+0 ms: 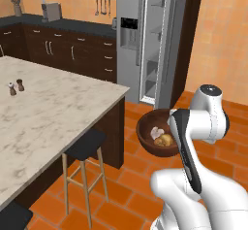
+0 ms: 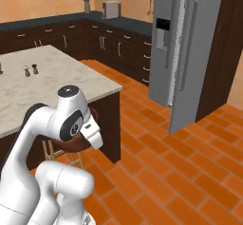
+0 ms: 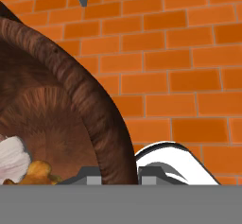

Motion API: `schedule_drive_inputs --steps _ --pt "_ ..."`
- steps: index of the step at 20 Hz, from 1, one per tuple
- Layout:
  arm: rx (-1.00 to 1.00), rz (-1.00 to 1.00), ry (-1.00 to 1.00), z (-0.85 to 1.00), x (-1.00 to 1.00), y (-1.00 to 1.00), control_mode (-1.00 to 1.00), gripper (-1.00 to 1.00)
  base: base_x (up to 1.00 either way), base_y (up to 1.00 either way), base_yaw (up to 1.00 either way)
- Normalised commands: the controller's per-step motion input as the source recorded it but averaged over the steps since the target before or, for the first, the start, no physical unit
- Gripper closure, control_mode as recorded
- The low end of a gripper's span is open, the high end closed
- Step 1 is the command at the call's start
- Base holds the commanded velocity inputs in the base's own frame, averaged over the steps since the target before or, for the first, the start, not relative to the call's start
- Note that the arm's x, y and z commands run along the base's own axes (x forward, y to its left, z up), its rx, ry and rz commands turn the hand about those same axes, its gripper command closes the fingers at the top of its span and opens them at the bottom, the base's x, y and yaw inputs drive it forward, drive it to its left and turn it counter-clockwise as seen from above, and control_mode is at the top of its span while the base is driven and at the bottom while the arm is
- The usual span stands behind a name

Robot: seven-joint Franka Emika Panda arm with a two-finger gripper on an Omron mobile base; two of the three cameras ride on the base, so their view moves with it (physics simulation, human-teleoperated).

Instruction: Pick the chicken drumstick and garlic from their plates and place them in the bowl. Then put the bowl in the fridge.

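Carrying the bowl [image 1: 156,136] to the fridge [image 1: 145,40].

My end effector [image 3: 120,178] is pinched tight on the bowl's rim, one finger on each side of the wall. The bowl hangs in the air over the brick floor [image 2: 180,172], past the bench [image 1: 43,107] corner. The garlic [image 1: 157,132] and chicken drumstick [image 1: 166,140] sit inside. I think I should keep it level, go slow, and aim for the open fridge door gap.

One bowl [image 1: 145,133], two shakers [image 1: 16,87]
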Motion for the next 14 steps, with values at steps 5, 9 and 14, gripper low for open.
schedule_drive_inputs --steps 5,9,14 --pt "0.0 0.0 0.0 0.0 0.0 0.0 1.0 1.0 1.0 -1.0 0.06" --pt "0.0 0.0 0.0 0.0 0.0 0.0 1.0 1.0 1.0 -0.91 0.11" --pt "0.0 0.0 0.0 0.0 0.0 0.0 1.0 1.0 1.0 -0.75 0.26"
